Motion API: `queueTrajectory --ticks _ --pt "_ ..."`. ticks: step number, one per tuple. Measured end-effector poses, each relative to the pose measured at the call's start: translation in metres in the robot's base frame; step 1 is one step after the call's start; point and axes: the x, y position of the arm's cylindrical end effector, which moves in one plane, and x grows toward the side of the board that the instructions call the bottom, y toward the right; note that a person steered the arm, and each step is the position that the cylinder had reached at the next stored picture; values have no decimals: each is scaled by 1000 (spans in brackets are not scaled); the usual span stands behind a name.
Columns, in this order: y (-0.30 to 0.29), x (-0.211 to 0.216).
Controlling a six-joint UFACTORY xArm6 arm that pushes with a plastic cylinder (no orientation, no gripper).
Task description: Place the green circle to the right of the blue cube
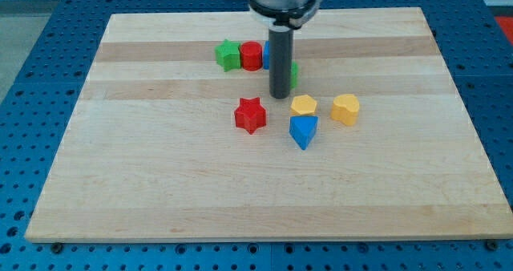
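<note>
Nearest us, a blue triangular block (303, 131) sits on the wooden board (160, 183), point toward the view's bottom. Just above it lie a yellow hexagonal block (304, 105) and, to the view's right, a second yellow block (345, 109); a red star (250, 115) lies to the view's left of these. Farther up we log a row: green star (228, 55), red block (252, 55) touching it, then a sliver of the blue cube (266, 54) showing beside our rod. My tip (280, 97) stands to the view's left of the yellow hexagon, slightly farther up. We carry no fingers, only the rod. The green circle (295, 73) peeks out at the rod's right edge, right of the blue cube, mostly hidden.
</note>
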Motion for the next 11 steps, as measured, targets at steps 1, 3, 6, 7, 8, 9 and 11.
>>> queueTrajectory --ticks 1,3,6,7,8,9,11 --pt "3 3" --pt "-34 0" --pt "-6 -14" --pt "8 -14" --pt "17 -14" --pt "28 -14" --pt "28 -26"
